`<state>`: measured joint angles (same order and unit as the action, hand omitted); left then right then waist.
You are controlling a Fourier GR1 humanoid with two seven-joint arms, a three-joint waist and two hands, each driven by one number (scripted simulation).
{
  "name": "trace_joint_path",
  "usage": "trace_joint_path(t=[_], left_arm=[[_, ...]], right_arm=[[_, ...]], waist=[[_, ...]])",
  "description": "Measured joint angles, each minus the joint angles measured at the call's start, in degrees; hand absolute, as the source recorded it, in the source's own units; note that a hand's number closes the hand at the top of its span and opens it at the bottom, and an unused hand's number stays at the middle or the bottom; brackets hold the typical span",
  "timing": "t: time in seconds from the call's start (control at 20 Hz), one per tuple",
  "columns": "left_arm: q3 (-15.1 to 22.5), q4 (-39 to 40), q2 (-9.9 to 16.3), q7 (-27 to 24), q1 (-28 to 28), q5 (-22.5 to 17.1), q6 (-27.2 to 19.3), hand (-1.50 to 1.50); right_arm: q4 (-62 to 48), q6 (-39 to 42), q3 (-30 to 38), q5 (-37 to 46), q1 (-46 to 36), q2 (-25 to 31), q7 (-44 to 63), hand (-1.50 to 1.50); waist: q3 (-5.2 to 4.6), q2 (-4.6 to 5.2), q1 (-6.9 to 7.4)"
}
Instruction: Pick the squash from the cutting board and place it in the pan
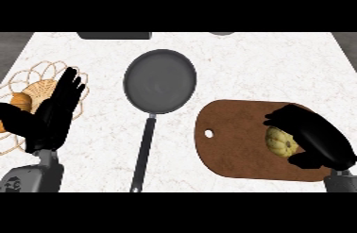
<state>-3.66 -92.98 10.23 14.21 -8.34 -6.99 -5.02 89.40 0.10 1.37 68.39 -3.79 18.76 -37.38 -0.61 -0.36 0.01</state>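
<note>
On the cutting board (237, 142), right hand (317, 135) apparently curled round squash (280, 142), pan (159, 81) apart

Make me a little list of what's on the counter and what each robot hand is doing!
squash: yellow, on the cutting board, under the right hand
cutting board: brown, right side of the counter
pan: dark, nothing inside, handle pointing toward the robot
right hand: curled round the squash
left hand: open, fingers up, resting at the left
wire basket: far left, holds something orange
</note>
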Motion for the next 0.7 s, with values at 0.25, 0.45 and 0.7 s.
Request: trace_joint_path(t=[0.25, 0.45, 0.7], left_arm=[[-0.2, -0.5, 0.1, 0.3, 0.2, 0.2, 0.4, 0.00], [-0.8, -0.2, 0.1, 0.4, -0.1, 0.2, 0.6, 0.00], [-0.7, -0.6, 0.1, 1.2, -0.8, 0.0, 0.8, 0.00]], right_arm=[[-2.6, -2.8, -1.1, 1.2, -2.0, -1.5, -1.9, 1.50], [-3.6, -3.4, -0.2, -0.4, -2.5, -1.5, -3.9, 1.50], [-2.6, 0.6, -2.9, 4.1, -3.1, -6.6, 4.3, 1.50]], waist=[[-0.39, -0.21, -0.05], [-0.38, -0.20, -0.16], [-1.07, -0.33, 0.34]])
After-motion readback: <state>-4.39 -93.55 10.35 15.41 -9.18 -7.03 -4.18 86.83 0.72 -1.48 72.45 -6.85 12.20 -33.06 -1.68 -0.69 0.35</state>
